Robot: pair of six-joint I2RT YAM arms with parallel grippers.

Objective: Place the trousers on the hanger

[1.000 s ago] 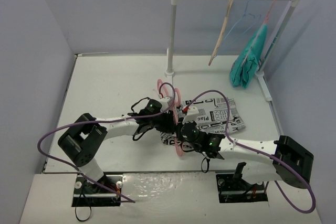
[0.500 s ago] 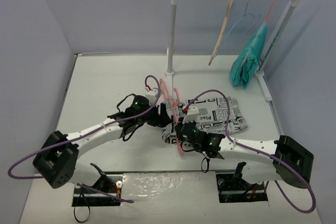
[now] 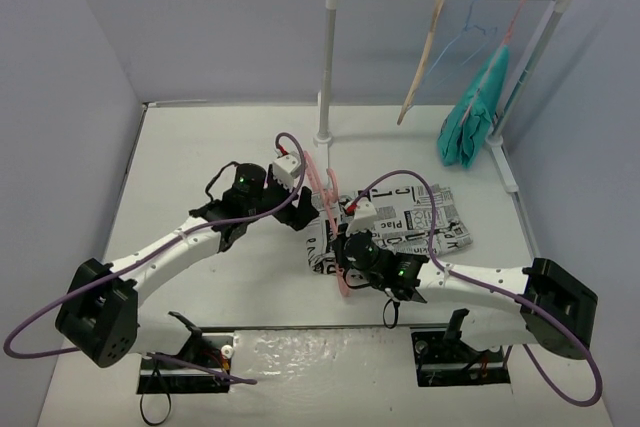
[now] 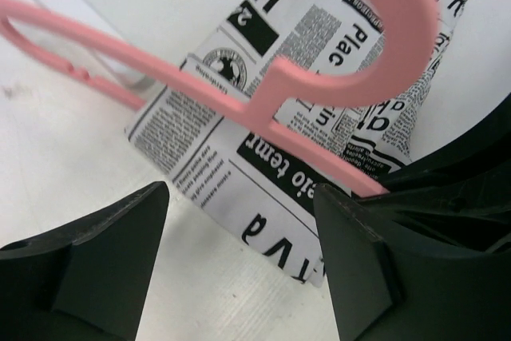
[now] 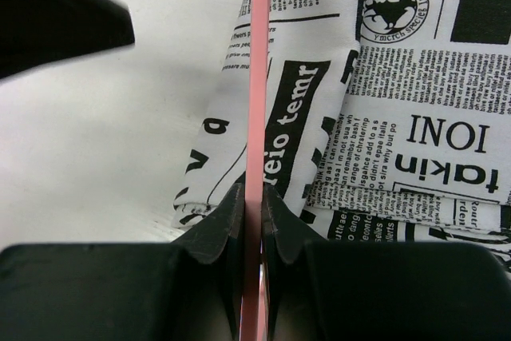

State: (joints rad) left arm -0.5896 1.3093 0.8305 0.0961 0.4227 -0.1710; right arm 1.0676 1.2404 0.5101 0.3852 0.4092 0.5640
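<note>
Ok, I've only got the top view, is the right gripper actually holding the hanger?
Observer: Yes, its wrist view shows the right gripper shut on the hanger's thin edge.
Operator: And the left one?
Observer: The left gripper is open and holds nothing; the hook sits ahead of it.
Operator: Anything under the hanger?
Observer: The left wrist view shows its arm crossing over the folded trousers.
</note>
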